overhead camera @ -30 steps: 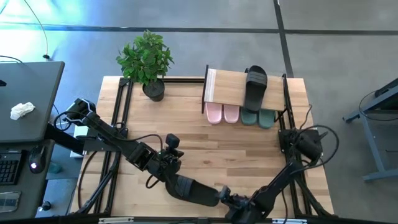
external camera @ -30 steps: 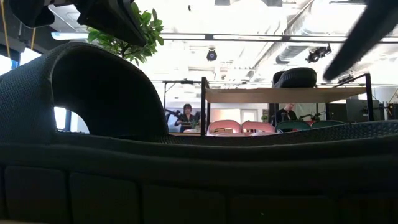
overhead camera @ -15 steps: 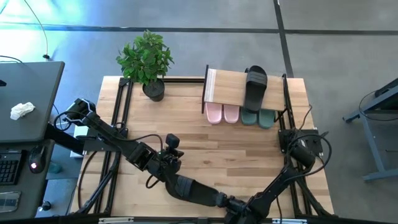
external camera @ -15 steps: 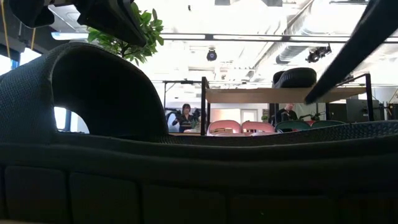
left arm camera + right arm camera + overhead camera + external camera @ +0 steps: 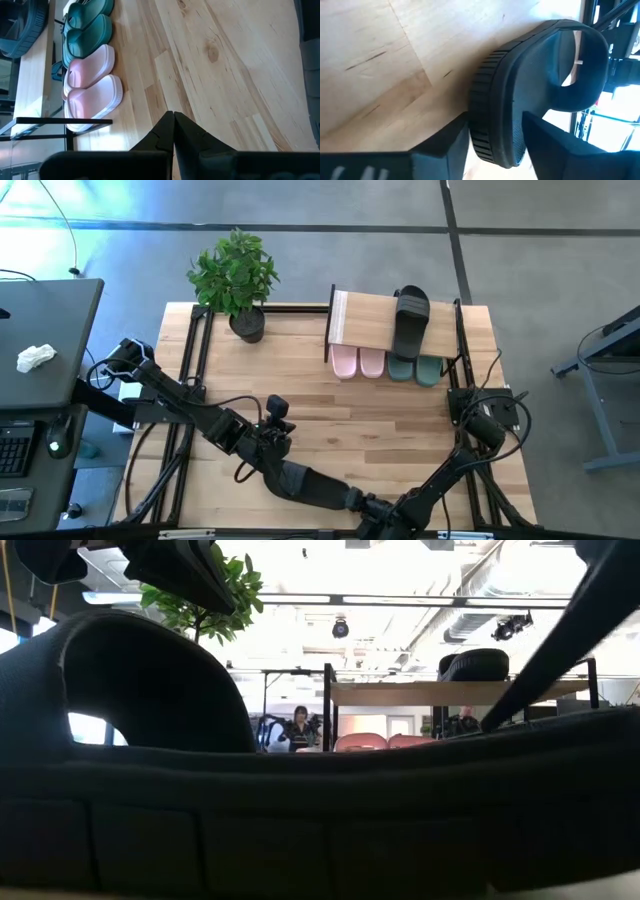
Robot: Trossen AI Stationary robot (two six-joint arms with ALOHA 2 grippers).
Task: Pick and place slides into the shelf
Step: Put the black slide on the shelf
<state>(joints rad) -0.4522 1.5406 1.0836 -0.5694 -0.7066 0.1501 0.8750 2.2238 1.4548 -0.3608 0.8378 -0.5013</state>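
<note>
The shelf [image 5: 385, 320] carries one black slide [image 5: 411, 320] on top (pink pair [image 5: 358, 363] and teal pair [image 5: 414, 369] beneath). The right gripper [image 5: 492, 145] seemingly clamps the other black slide [image 5: 535, 100]; the left gripper [image 5: 173, 131] is closed, empty.

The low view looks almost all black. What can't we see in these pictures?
Low view: the black slide, close to the camera, hides the table and most of the pink slides.
High view: the shelf board covers the backs of the teal slides under it.
High view: the right gripper blends into that dark slide near the bottom edge.
</note>
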